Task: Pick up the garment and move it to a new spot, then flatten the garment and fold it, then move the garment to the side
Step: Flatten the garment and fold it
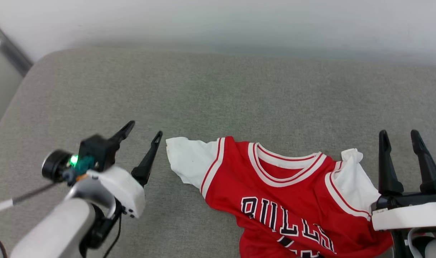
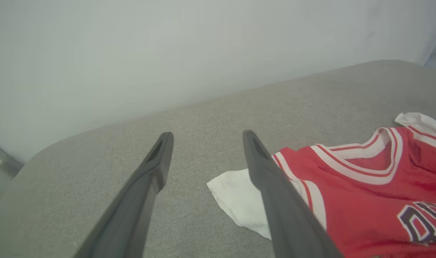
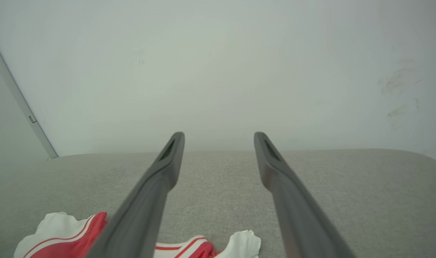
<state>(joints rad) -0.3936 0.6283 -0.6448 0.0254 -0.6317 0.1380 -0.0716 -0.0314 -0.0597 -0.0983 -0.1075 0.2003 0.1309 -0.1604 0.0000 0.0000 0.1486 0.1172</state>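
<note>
Two parts of the garment [image 1: 275, 200] could not be read in the head view. Its lower half ran off the bottom edge, cutting the black lettering [image 1: 286, 222] short. The hem beside its crumpled white sleeve [image 1: 352, 179] went under the pale body of the right gripper [image 1: 398, 132].

The garment lay face up near the front of the grey cushion [image 1: 218, 93], right of centre, with its striped collar [image 1: 286, 165] toward the wall [image 1: 218, 21]. The other white sleeve [image 1: 185, 161] lay spread flat, just beside the left gripper [image 1: 145, 128].

In the left wrist view one finger [image 2: 275, 200] crossed that sleeve and hid part of its striped seam, and the garment [image 2: 361, 200] ran off the right edge. In the right wrist view the garment [image 3: 60, 236] showed as scraps along the bottom edge, broken by a finger [image 3: 142, 215].

Both pairs of fingers were spread wide with nothing between them (left gripper [image 2: 207, 134], right gripper [image 3: 219, 134]). Whether the right gripper's body touched the cloth beneath it could not be told.

The cushion lay bare from the collar back to the wall. It was also bare leftward to its rounded corner, where a metal strip [image 1: 10, 50] ran along the wall. Its right end was cut off by the head view's edge.
</note>
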